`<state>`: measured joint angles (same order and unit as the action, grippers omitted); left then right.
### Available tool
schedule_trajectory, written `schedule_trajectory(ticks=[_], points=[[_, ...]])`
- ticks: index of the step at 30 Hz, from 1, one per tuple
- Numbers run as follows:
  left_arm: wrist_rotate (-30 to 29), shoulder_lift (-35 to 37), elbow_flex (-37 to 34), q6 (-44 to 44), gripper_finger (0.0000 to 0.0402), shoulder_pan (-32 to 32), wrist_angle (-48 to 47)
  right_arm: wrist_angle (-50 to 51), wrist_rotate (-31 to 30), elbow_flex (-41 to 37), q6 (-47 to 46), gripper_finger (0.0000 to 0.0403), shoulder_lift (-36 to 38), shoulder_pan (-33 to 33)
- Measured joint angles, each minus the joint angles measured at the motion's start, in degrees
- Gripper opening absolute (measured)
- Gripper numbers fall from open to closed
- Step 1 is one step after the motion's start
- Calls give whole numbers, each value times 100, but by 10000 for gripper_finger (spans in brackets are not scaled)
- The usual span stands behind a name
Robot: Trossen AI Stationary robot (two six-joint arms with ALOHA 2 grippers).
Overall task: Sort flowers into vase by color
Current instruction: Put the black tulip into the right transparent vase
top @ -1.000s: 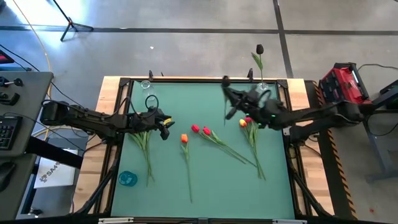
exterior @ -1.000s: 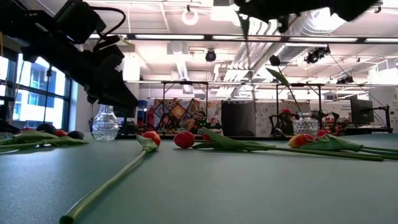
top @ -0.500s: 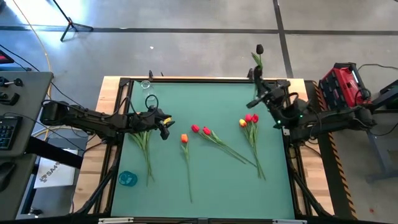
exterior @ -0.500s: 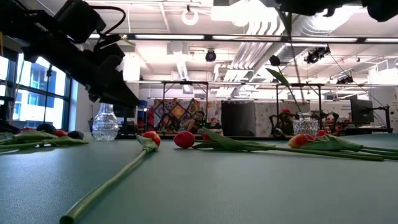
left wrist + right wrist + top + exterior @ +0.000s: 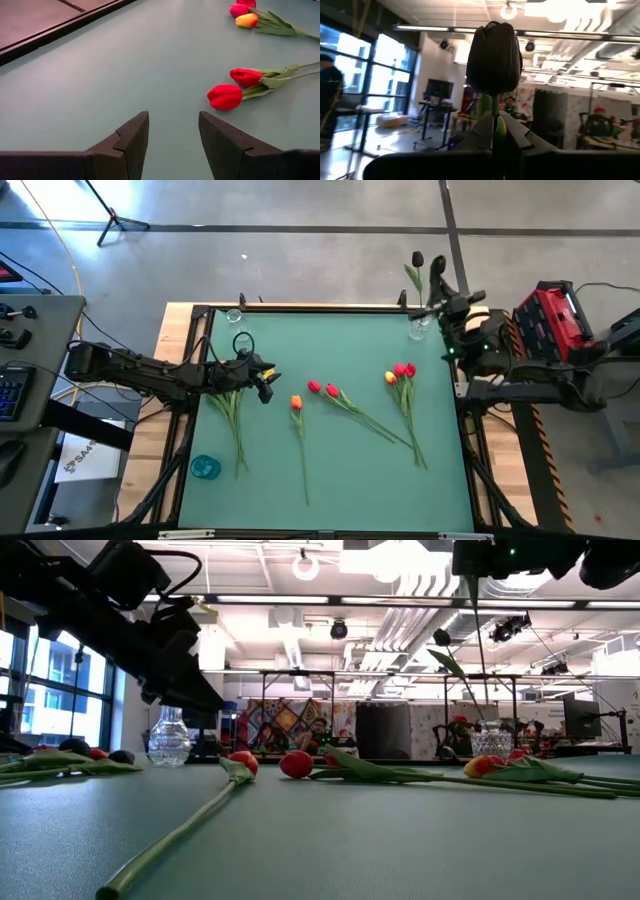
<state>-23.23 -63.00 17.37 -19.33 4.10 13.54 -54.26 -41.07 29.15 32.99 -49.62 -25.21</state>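
— High view: right gripper over the far right corner, clamped on a dark-headed green-stemmed tulip above the small clear glass vase. Left gripper parted, empty.
— Best kept vertical, lowered slowly.

Two dark jointed arms, black wedge-shaped pincer fingers
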Motion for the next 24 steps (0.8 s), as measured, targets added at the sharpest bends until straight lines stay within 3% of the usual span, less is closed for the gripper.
schedule_trajectory(ticks=[8,24], points=[[-6,0,0,49,163,0,-29,-2,690,2,-619,0,-470,-1108],[-19,0,0,164,163,-2,-44,50,806,2,-781,0,-858,-1785]])
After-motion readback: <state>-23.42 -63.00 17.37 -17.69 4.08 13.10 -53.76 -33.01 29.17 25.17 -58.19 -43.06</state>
